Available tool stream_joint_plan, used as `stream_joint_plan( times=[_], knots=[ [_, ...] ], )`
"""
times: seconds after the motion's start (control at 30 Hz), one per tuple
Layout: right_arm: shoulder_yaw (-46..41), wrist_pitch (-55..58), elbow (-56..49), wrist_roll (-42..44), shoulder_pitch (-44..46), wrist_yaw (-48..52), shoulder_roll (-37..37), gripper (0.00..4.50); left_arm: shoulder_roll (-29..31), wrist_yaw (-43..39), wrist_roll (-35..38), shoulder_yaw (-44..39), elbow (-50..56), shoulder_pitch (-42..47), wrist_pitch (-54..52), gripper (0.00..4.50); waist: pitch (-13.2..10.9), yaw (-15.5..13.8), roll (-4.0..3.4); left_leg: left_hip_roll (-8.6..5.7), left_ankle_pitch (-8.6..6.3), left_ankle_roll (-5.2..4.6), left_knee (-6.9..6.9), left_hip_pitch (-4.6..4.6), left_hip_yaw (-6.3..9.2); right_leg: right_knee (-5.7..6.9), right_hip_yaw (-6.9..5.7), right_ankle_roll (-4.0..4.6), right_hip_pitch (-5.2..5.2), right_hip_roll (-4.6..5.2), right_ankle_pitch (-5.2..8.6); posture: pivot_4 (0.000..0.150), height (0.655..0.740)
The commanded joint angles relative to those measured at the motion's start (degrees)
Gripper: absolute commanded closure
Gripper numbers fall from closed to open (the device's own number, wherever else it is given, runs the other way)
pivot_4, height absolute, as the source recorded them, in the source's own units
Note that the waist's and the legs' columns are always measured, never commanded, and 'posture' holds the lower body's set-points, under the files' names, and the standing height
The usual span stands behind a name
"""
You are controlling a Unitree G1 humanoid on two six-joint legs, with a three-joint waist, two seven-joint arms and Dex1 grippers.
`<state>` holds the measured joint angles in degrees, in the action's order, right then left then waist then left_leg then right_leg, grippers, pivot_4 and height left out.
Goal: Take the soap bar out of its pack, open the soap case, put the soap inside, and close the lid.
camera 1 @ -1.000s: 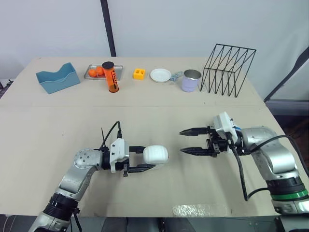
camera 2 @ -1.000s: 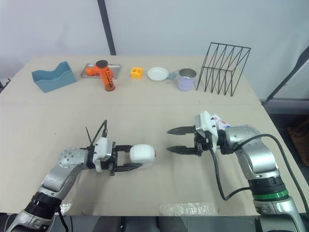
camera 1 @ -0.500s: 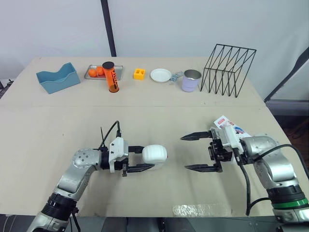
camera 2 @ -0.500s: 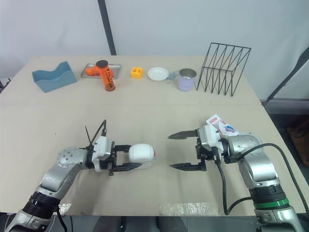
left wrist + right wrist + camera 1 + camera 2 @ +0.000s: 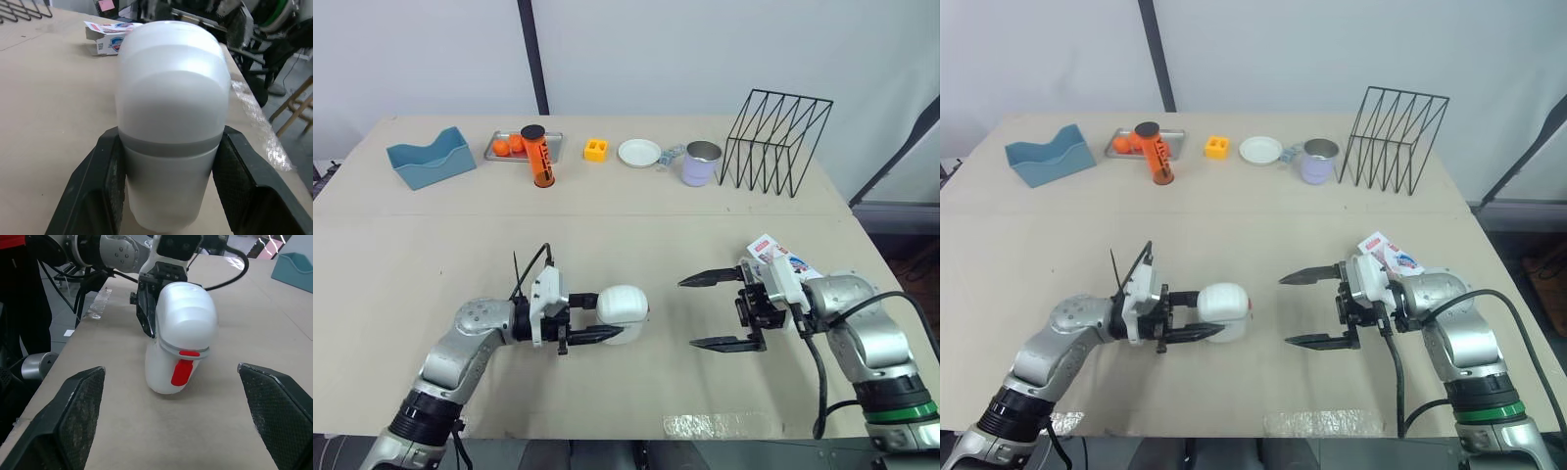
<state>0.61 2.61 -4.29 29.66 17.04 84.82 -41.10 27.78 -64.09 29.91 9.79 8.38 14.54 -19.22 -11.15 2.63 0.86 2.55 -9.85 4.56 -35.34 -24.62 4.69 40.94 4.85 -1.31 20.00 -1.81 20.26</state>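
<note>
White plastic, the soap case (image 5: 622, 305) sat pinched between the left gripper's (image 5: 607, 317) fingers (image 5: 98, 186), low over the counter (image 5: 636, 225) near its front middle. Its long axis ran along the line between the two arms, and the end bearing the red latch (image 5: 183, 372) faced the right gripper (image 5: 689, 312) — which hung near but apart, fingers spread wide and empty, side by side, aimed at that latch. So the right arm seemed the one to work the lid, the left to steady. The soap pack (image 5: 781, 257) lay behind the right wrist, flap open; whether the bar was already inside the case could not be told.
</note>
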Motion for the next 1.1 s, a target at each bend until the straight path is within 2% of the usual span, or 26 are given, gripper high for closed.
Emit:
stream_joint_plan(
  times=[0.03,0.33,0.53,0.8,1.1],
  knots=[
    [-0.09,-0.32,-1.19,0.70,1.75,0.23,0.34,0.03,1.16,4.41,8.74,-4.27,3.01,3.33,-14.59,2.53,0.00,0.03,0.00,0.00,0.00,0.00,0.00,0.00,0.00,0.00,0.00,0.00,0.00,0.00,0.00,0.150,0.7400],
    [0.53,0.25,-1.10,0.41,2.70,-0.51,0.77,0.03,1.19,13.90,22.89,-10.26,0.40,9.78,-42.69,2.53,0.00,0.00,0.01,-0.01,0.00,0.00,-0.01,-0.03,0.05,0.00,-0.04,-0.02,0.00,0.01,0.01,0.150,0.7400],
    [0.89,0.99,-1.79,0.63,2.98,-1.34,1.20,0.03,0.23,20.37,27.81,-12.41,-2.49,12.62,-56.99,2.53,0.00,0.00,0.01,-0.01,0.01,0.01,-0.03,-0.01,0.05,0.02,-0.04,-0.02,-0.01,0.01,0.01,0.150,0.7400],
    [1.46,1.66,-2.16,0.50,3.22,-1.63,1.61,0.03,-0.80,24.97,26.75,-13.23,-5.96,14.29,-62.56,2.53,0.00,0.00,0.01,-0.02,0.02,0.04,-0.04,-0.01,0.06,0.03,-0.03,0.00,-0.02,0.03,0.00,0.150,0.7400],
    [1.52,1.49,-2.21,-0.03,2.92,-1.48,1.69,0.03,0.89,25.25,22.03,-9.27,-5.65,13.25,-60.51,2.53,0.00,-0.02,0.01,-0.02,0.03,0.05,-0.03,0.01,0.05,0.02,-0.03,0.02,-0.04,0.03,-0.01,0.150,0.7400]
  ],
)
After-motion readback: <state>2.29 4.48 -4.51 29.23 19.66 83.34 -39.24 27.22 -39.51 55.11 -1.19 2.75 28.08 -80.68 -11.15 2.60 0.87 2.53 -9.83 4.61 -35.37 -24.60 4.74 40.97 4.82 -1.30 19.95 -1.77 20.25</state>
